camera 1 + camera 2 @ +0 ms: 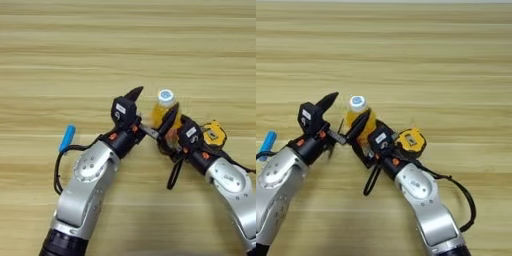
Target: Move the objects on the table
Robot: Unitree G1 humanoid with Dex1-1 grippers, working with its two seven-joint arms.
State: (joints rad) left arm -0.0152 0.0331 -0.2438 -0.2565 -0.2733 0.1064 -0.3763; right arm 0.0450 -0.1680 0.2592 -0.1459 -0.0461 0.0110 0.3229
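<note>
R gripper [169,125] pinched the orange-drink bottle [162,111] (upright, white cap up); tape measure [410,140] to the right of it. L gripper [136,112], fingers spread, sat just left of bottle.

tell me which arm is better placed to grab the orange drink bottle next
Right, probably. The right gripper already sits against the orange drink bottle, one finger across its front. The left gripper is open just left of the bottle, not around it. The tape measure sits beside the right wrist.

L: my left gripper [142,112] mid-frame, fingers spread, forearm angled up-right | R: my right gripper [169,131] close beside it, finger gap unreadable
</note>
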